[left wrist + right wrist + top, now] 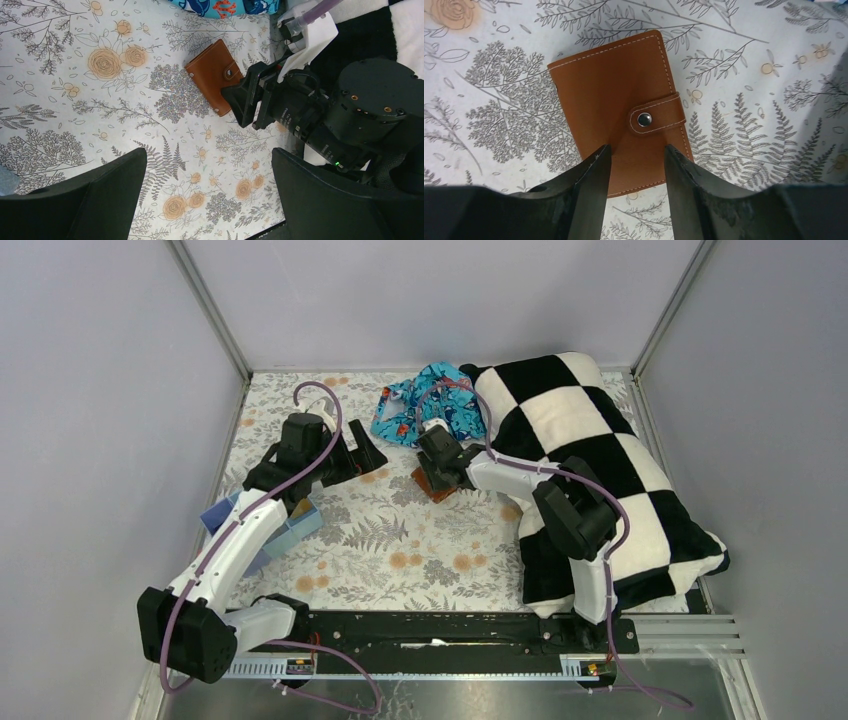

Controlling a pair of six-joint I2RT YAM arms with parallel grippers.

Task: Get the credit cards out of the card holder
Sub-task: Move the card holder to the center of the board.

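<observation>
The card holder (609,90) lies flat and closed on the desk (400,560), directly under the right hand (634,175). That hand's two dark fingers (586,195) stand a narrow gap apart above the holder's near edge and pinch nothing; whether their tips touch the leather cannot be told. The holder's strap (664,110) is folded across the front and fastened by a round metal snap (644,119), which sits just ahead of the gap between the fingers. Pale stitching runs round the edge. The left hand (210,200) hangs off to the side with its fingers spread wide and nothing between them. The holder and the right hand are ahead of it, and the desk's flower-and-fern printed cover is beneath it. Just beyond the right hand lies a crumpled blue patterned cloth (430,405), near the holder but apart from it. A black-and-white checked pillow (590,430) lies close behind that hand, along the outer side of the right arm, which passes over its edge. Behind the left hand, under its forearm, sits a light-blue box (295,530), well apart from the holder. Nothing lies on top of the holder except the right hand's fingers. Small white print (287,117) on the right wrist housing is too small to read, and a green light (336,163) glows further back on it.
</observation>
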